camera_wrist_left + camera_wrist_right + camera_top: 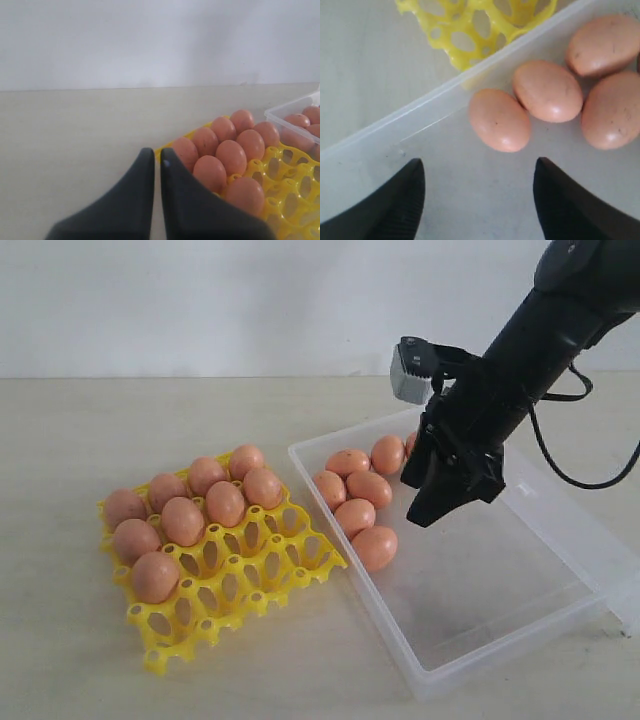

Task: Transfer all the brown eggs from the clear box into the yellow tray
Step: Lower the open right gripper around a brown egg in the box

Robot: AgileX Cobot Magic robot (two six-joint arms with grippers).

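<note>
The yellow tray lies at the left with several brown eggs filling its far cups. To its right the clear box holds several more brown eggs bunched in its far left corner. My right gripper hangs open over the box floor just right of that bunch, nothing between its fingers. In the right wrist view the right gripper stands a little short of the nearest egg. My left gripper is shut and empty well above the table, away from the tray; it does not show in the exterior view.
The box's clear lid lies folded open along its right side. The near half of the yellow tray has unfilled cups. Bare beige tabletop surrounds tray and box, with a white wall behind.
</note>
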